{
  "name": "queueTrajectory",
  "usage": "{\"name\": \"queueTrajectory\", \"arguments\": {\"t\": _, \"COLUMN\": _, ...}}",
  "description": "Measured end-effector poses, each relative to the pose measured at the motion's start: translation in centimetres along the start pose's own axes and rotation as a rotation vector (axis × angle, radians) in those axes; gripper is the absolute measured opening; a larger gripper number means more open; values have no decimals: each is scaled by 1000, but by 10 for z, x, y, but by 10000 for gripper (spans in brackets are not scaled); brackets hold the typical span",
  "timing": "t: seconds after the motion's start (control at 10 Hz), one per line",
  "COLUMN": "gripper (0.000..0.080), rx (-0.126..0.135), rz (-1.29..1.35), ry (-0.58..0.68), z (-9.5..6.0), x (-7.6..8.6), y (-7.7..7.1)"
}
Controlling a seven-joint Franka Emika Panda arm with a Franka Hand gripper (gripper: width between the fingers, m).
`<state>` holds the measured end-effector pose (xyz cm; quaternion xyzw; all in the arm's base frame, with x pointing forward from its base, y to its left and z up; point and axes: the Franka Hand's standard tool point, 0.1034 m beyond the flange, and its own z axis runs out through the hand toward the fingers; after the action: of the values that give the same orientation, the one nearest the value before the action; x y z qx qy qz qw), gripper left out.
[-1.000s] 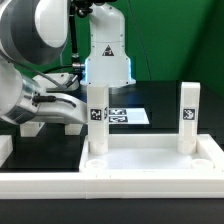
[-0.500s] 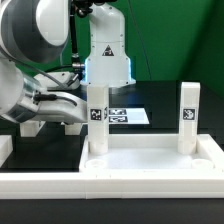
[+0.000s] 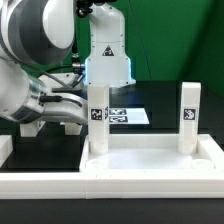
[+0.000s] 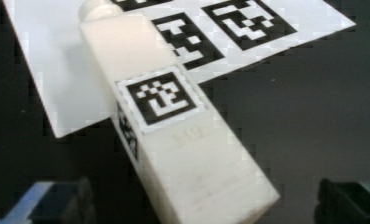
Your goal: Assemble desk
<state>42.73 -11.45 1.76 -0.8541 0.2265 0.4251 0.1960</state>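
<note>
A robot arm [image 3: 30, 95] is reaching in from the exterior view's left over a black counter [image 3: 40, 150]. Its gripper [image 4: 201, 200] is standing wide open and holding nothing. In the wrist view its two dark fingertips [image 4: 49, 203] are showing well apart, one on each side of a white desk leg [image 4: 173, 125], and neither is touching it. The leg, carrying a black-and-white square tag, is lying straight ahead of the gripper, between the open fingers. Its long axis is running away from the gripper at a slant, toward the marker board [image 4: 49, 90] behind it. In the exterior view this is most likely a leg lying on the counter behind the desk panel [image 3: 150, 160] on that view's left. The gripper is sitting just beside that leg, though the arm is partly hiding it. The panel, white with a raised rim, is lying along the near edge of the counter. A second leg [image 3: 188, 115] is standing upright at the panel's far corner on the exterior view's right, well apart from the gripper. Any fresh grasp here would mean closing across the nearer leg's short sides.
</note>
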Motion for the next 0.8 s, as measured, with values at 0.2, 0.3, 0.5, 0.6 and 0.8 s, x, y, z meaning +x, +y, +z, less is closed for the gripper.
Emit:
{"name": "queueTrajectory", "arguments": {"t": 0.2, "gripper": 644, "rx": -2, "rz": 2, "ry": -1, "z": 1, "x": 0, "y": 0}}
{"name": "queueTrajectory", "arguments": {"t": 0.3, "gripper": 648, "rx": -5, "rz": 5, "ry": -1, "z": 2, "x": 0, "y": 0}}
{"name": "queueTrajectory", "arguments": {"t": 0.5, "gripper": 648, "rx": -7, "rz": 10, "ry": -3, "z": 3, "x": 0, "y": 1}}
{"name": "queueTrajectory", "arguments": {"t": 0.6, "gripper": 648, "rx": -7, "rz": 11, "ry": -4, "z": 3, "x": 0, "y": 1}}
{"name": "queueTrajectory", "arguments": {"t": 0.8, "gripper": 648, "rx": -7, "rz": 12, "ry": -5, "z": 4, "x": 0, "y": 1}}
